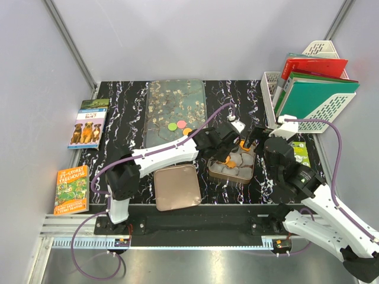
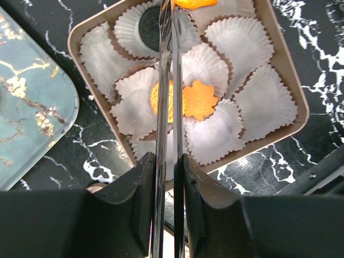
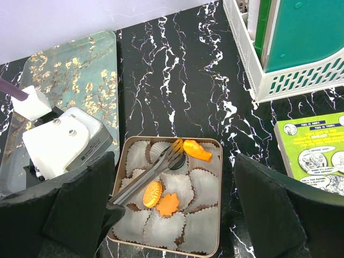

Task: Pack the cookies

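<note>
Tongs [image 2: 173,54] run straight up the middle of the left wrist view. They are clenched at the bottom by the left gripper [image 2: 167,172], with their two blades pressed together. Beneath them lies a square gold tin [image 2: 293,80] lined with white paper wrappers [image 2: 258,102]. Two pieces rest side by side at its centre: a round orange cookie [image 2: 158,99], half hidden by the blades, and a leaf-shaped orange cookie [image 2: 200,99]. A dark brown cookie [image 2: 146,27] sits in a wrapper at the tin's upper left.

The right wrist view shows what that view crops. A long orange cookie [image 3: 197,149] lies at the tin's upper right corner, its long axis running left to right and dipping rightward. Here the tongs slant from lower left to upper right. The right gripper [image 3: 172,158] is spread wide and holds nothing (its fingers frame the tin at both lower corners).

The top view shows the floral tray [image 1: 160,100] at upper centre. It carries a green cookie [image 1: 172,125], a pink cookie [image 1: 181,123] and a small orange cookie [image 1: 187,131]. A rose-gold lid [image 1: 176,187] lies just left of the tin. A white file rack [image 1: 320,109] stands at upper right, and books [image 1: 87,124] lie at the left edge.
</note>
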Available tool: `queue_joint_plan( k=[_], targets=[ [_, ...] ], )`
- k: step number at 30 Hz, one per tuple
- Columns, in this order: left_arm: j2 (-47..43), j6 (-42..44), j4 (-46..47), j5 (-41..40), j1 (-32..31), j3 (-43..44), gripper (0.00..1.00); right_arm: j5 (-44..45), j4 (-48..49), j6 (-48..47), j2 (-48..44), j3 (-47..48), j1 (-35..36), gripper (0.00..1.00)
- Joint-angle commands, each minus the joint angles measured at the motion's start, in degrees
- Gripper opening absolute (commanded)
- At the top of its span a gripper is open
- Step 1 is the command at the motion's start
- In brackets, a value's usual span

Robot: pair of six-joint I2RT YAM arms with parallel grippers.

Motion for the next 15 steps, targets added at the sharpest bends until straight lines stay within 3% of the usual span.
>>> queue_joint_plan(
  k=[1, 15],
  targets=[
    [-2.11, 0.31, 4.96, 3.37, 0.17, -0.33, 0.26, 1.43, 0.75, -0.12, -0.03, 0.45, -0.14, 1.0],
    [-5.28, 1.28, 7.07, 6.2, -1.5, -2.53, 0.18, 1.16, 0.93, 0.23, -0.2, 0.18, -0.05, 1.0]
  ],
)
